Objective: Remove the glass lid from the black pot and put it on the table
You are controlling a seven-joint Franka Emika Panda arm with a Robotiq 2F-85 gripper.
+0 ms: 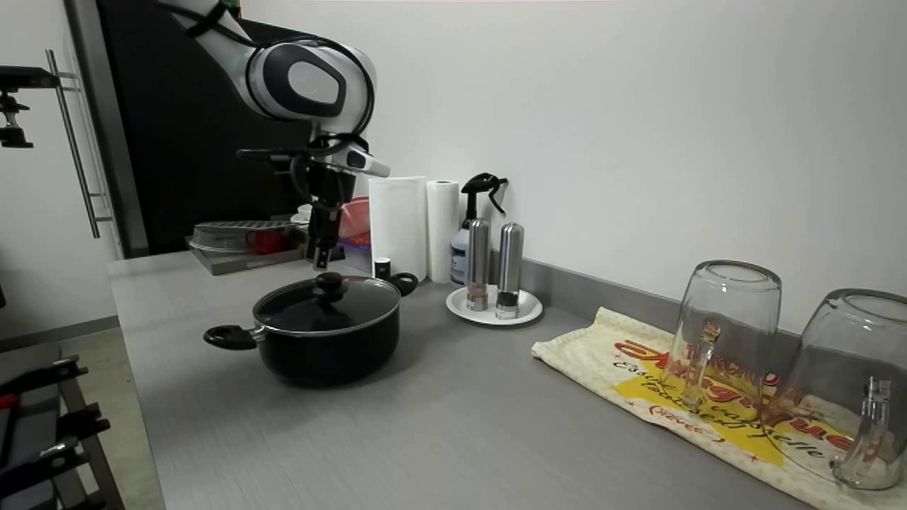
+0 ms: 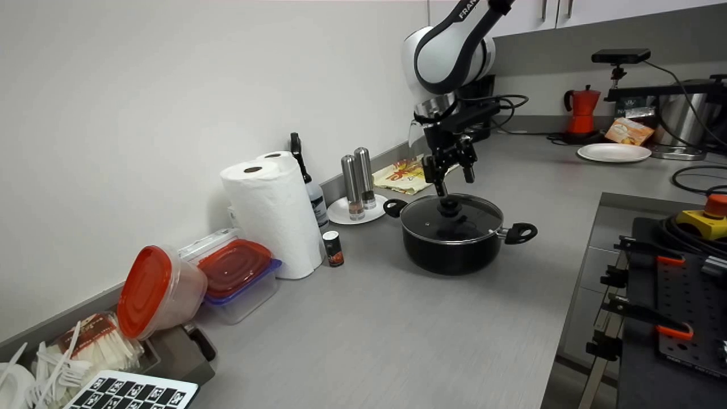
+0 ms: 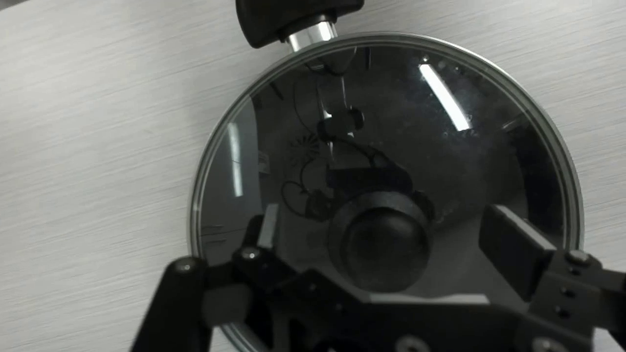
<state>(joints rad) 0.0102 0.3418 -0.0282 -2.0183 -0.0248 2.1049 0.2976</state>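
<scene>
The glass lid point(image 1: 368, 301) lies on the black pot point(image 1: 333, 361), its metal rim along the pot's edge and its black knob point(image 1: 330, 282) upright in the middle. The lid point(image 2: 420, 222) and pot point(image 2: 454, 259) also show in an exterior view. The pot stands on the grey table point(image 1: 453, 439). My gripper point(image 2: 455, 184) points down just above the knob, fingers apart, holding nothing. In the wrist view the gripper point(image 3: 391, 234) is open, with the knob point(image 3: 386, 249) seen between its fingers. The lid point(image 3: 415, 112) fills much of that view; the pot's lower body is hidden there.
A white plate point(image 1: 489, 319) with two metal mills, a small shaker point(image 2: 333, 248), paper towel rolls point(image 2: 272, 210) and a spray bottle point(image 1: 460, 255) stand along the wall. Glass mugs point(image 1: 730, 319) stand on a patterned cloth point(image 1: 602, 354). Plastic containers point(image 2: 164, 292) are by the wall.
</scene>
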